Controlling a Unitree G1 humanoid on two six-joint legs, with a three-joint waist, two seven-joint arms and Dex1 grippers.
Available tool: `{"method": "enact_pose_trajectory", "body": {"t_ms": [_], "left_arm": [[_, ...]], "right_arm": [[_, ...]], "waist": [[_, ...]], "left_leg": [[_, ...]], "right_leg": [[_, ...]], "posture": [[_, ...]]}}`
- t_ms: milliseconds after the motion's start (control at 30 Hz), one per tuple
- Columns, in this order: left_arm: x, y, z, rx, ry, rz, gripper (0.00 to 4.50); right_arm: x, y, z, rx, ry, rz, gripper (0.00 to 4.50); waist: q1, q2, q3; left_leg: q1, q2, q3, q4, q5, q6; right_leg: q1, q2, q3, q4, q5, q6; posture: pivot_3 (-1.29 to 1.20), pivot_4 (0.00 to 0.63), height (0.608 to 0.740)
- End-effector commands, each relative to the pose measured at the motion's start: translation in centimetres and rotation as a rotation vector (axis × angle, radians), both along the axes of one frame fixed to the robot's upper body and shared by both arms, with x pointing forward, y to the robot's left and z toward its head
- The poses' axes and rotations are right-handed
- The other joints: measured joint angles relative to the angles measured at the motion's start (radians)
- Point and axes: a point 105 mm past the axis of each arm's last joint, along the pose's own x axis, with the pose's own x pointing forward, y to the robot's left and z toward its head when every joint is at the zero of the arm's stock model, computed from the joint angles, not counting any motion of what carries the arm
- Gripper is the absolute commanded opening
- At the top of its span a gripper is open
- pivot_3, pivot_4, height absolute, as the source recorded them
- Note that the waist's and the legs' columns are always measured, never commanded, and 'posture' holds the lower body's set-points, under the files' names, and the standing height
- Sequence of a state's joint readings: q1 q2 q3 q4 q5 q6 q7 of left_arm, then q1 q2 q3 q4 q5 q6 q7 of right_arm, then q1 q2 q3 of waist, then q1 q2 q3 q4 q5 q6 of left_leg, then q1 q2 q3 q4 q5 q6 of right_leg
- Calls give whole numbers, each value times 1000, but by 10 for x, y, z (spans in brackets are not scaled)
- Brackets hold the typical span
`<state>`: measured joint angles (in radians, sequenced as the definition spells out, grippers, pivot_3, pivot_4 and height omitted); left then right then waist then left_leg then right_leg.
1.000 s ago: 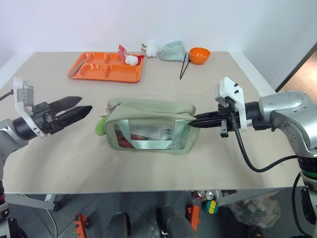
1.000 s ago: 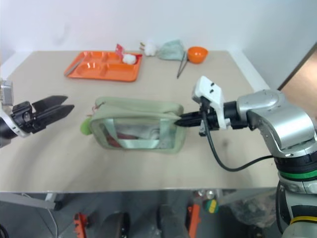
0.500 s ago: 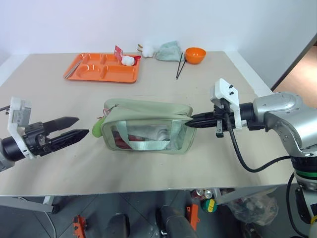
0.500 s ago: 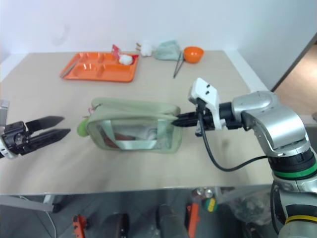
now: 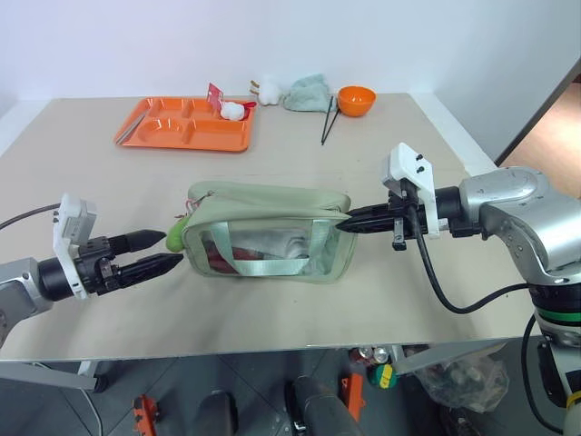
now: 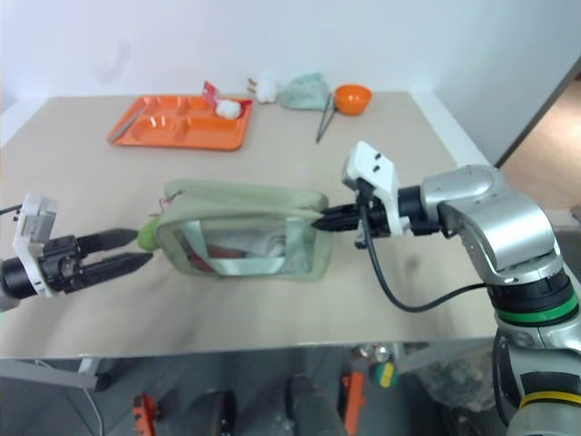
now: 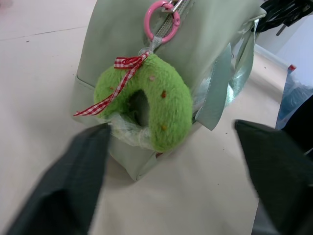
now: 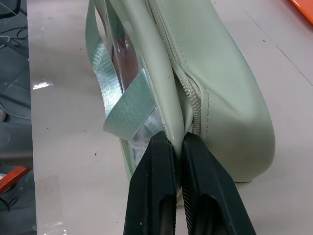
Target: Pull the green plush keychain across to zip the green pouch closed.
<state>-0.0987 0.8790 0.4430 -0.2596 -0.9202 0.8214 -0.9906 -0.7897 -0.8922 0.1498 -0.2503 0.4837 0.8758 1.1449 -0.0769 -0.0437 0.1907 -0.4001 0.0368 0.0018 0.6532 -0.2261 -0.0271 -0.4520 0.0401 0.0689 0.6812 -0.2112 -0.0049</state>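
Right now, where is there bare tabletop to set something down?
The near strip in front of the sage-green fabric pouch is bare, as is the band between it and the orange plastic tray. The far edge is crowded: tray, orange bowl, black chopsticks, mint cloth.

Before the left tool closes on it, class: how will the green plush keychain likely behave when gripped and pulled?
The green plush keychain looks fuzzy and soft, so it will probably squash between the fingers rather than slip. It hangs from a pink ring on the green pouch, so it will likely swing loosely before tugging the zipper.
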Motion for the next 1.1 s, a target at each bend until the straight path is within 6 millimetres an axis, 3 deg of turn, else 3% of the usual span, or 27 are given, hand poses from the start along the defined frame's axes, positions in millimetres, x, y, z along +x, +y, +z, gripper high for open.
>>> {"method": "enact_pose_trajectory", "body": {"t_ms": [33, 300, 567, 733, 900, 1100], "left_arm": [[1, -1, 10, 3, -48, -16, 2690], [0, -4, 13, 3, -53, -34, 19], [7, 8, 26, 27, -103, 21, 19], [18, 1, 59, 26, -225, 23, 19], [21, -27, 95, 42, -368, -94, 19], [19, -68, 99, 146, -424, -286, 19]], "right_arm": [[-3, 2, -1, -8, -9, 8, 0], [-2, 3, 1, -2, -14, 5, 0], [0, 3, 2, -2, -20, 7, 0], [1, 4, 2, -7, -22, 13, 0], [2, 5, 3, -10, -26, 16, 0], [3, 5, 5, -5, -36, 11, 0]], "waist": [[0, 0, 0], [0, 0, 0], [0, 0, 0], [0, 0, 0], [0, 0, 0], [-1, 0, 0]], "left_leg": [[0, 0, 0, 0, 0, 0], [0, 0, 0, 0, 0, 0], [0, 0, 0, 0, 0, 0], [0, 0, 0, 0, 0, 0], [0, 0, 0, 0, 0, 0], [0, 0, 0, 0, 0, 0]], "right_leg": [[0, 0, 0, 0, 0, 0], [0, 0, 0, 0, 0, 0], [0, 0, 0, 0, 0, 0], [0, 0, 0, 0, 0, 0], [0, 0, 0, 0, 0, 0], [0, 1, 1, 0, 0, 0]], "posture": [[0, 150, 740], [0, 150, 740], [0, 150, 740], [0, 150, 740], [0, 150, 740], [0, 150, 740]]}}
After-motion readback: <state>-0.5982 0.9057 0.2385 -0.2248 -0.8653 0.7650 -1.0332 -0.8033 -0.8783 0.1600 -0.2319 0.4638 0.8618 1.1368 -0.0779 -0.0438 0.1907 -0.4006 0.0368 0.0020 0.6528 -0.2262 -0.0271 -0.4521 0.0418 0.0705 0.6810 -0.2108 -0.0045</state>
